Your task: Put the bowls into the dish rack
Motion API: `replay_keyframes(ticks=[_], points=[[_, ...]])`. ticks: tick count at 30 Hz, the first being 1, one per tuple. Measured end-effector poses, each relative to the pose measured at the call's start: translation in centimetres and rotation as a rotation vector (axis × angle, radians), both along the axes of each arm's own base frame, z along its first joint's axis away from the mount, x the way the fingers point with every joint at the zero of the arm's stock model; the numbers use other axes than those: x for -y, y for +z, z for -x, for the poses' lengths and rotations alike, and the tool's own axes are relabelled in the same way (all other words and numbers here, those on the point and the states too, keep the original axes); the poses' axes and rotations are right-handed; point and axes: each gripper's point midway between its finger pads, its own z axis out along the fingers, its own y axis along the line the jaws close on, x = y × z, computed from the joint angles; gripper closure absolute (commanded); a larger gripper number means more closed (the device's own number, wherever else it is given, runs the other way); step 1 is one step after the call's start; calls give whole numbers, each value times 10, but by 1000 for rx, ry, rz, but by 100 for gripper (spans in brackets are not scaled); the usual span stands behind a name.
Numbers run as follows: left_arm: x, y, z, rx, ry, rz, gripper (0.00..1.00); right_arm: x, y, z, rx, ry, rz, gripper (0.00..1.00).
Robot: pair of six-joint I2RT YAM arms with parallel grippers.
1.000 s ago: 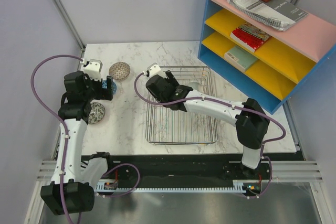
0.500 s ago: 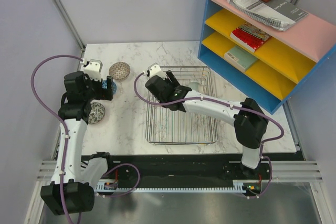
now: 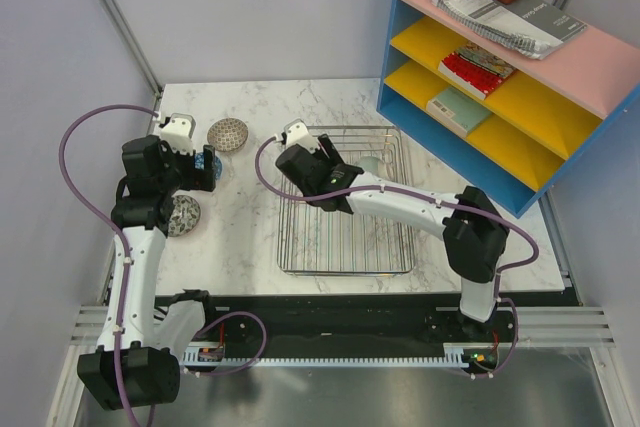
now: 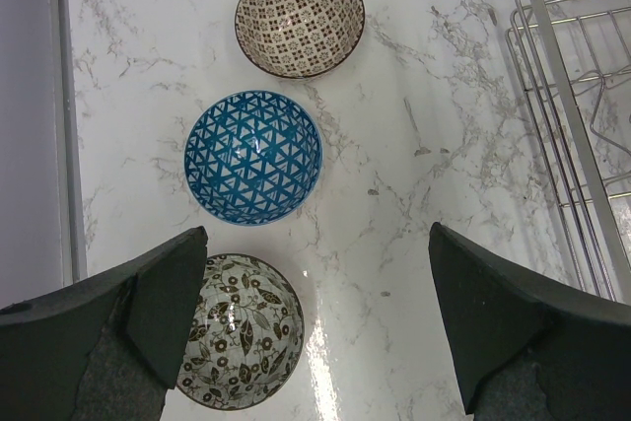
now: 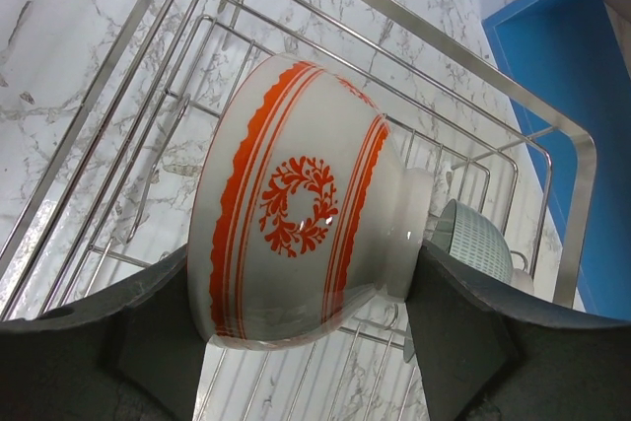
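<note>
Right gripper [image 5: 306, 273] clamps the orange-patterned bowl [image 5: 296, 204] over the dish rack [image 5: 567, 145]; left gripper [image 4: 315, 244] hangs open near the blue bowl [image 4: 253, 157].

Orange-patterned white bowl [image 5: 296, 204] held on its side over the wire dish rack [image 5: 578, 209]; pale teal bowl [image 5: 473, 239] racked behind. Brown-patterned bowl [image 4: 300, 18], blue bowl [image 4: 253, 157] and leaf-patterned bowl [image 4: 237, 344] stand upright in a row on the surface [image 4: 414, 76].

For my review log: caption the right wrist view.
Right gripper holds orange-patterned bowl over the rack; a green bowl sits inside.
</note>
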Motion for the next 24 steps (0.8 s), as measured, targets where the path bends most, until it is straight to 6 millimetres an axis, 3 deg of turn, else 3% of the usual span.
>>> replay_keyframes(ticks=[8, 24], points=[[1, 0, 0, 0, -3, 2, 0, -2, -23, -1, -29, -7, 33, 100], [2, 0, 0, 0, -10, 6, 0, -11, -42, -6, -45, -12, 46, 98]])
